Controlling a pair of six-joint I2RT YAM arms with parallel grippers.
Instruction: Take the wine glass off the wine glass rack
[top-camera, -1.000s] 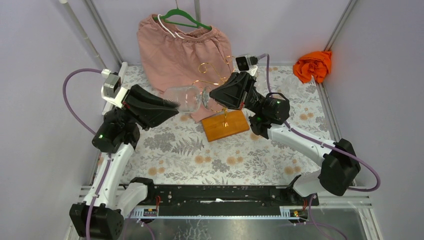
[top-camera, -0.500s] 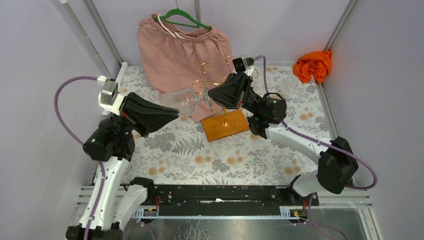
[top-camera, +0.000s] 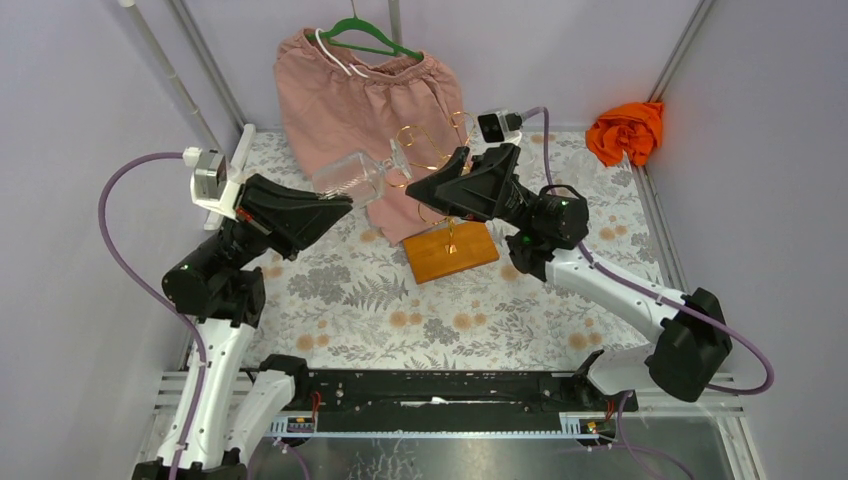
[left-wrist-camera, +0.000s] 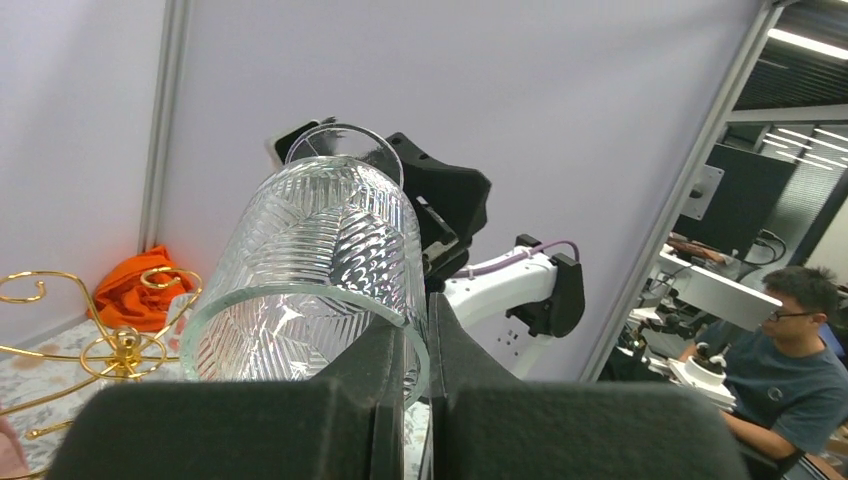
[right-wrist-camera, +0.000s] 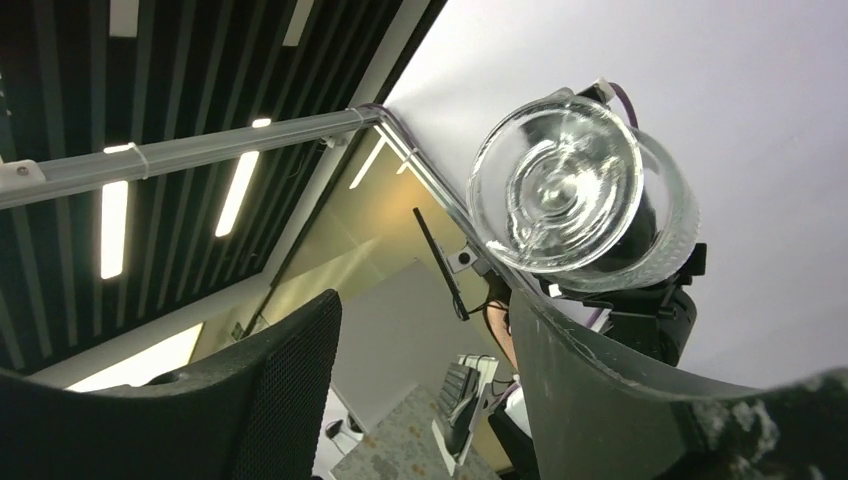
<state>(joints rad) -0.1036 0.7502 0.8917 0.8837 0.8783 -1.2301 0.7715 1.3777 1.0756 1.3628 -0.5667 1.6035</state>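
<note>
The wine glass (top-camera: 352, 178) is a clear, ribbed glass lying tilted in the air, its foot (top-camera: 398, 152) toward the rack. My left gripper (top-camera: 340, 203) is shut on its rim, one finger (left-wrist-camera: 385, 365) inside the bowl (left-wrist-camera: 320, 240) and one outside. The wine glass rack (top-camera: 432, 150) has gold curled wires over a wooden base (top-camera: 450, 250); its arms (left-wrist-camera: 110, 345) show right of the glass. My right gripper (top-camera: 428, 178) is open just right of the foot, with nothing between its fingers (right-wrist-camera: 280, 390). The glass foot (right-wrist-camera: 560, 185) shows above its right finger.
Pink shorts (top-camera: 360, 100) hang on a green hanger behind the rack. An orange cloth (top-camera: 625, 130) lies at the back right corner. The floral table cover (top-camera: 450, 310) spreads in front of the rack. Metal frame posts (top-camera: 205, 75) stand at the back corners.
My right gripper has opened and come off the glass's foot end. My left gripper has tilted the glass a little.
</note>
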